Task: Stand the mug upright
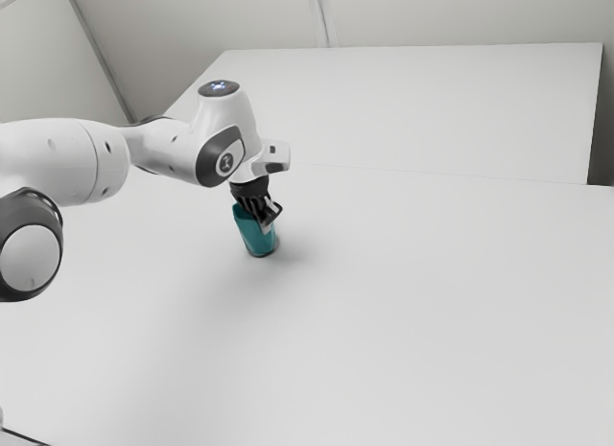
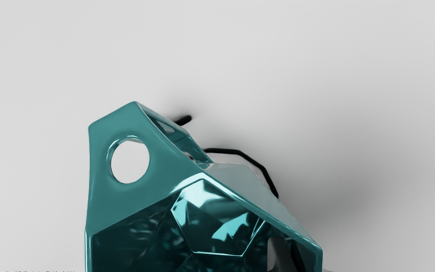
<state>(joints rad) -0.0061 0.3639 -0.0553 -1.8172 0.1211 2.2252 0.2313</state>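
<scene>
1. One black pincer point(image 1: 266, 223) is at the mouth of the teal mug point(image 1: 254, 232), pointing down, with part of it inside the mouth by the rim. How far open it is, and whether it grips the wall, I cannot tell.
2. The mug is left of centre in the exterior view, mouth up, appearing to lean slightly toward that view's left. Its faceted inside and inner bottom are visible from the wrist, as is an angular side part point(image 2: 127, 200) with a round hole.
3. Dark edging point(image 2: 236, 152) shows beside the mug, low down by the surface point(image 1: 413, 302).
4. The white arm point(image 1: 58, 163) reaches in from the exterior view's left.
5. Far behind stands a pale wall point(image 1: 460, 14).
</scene>
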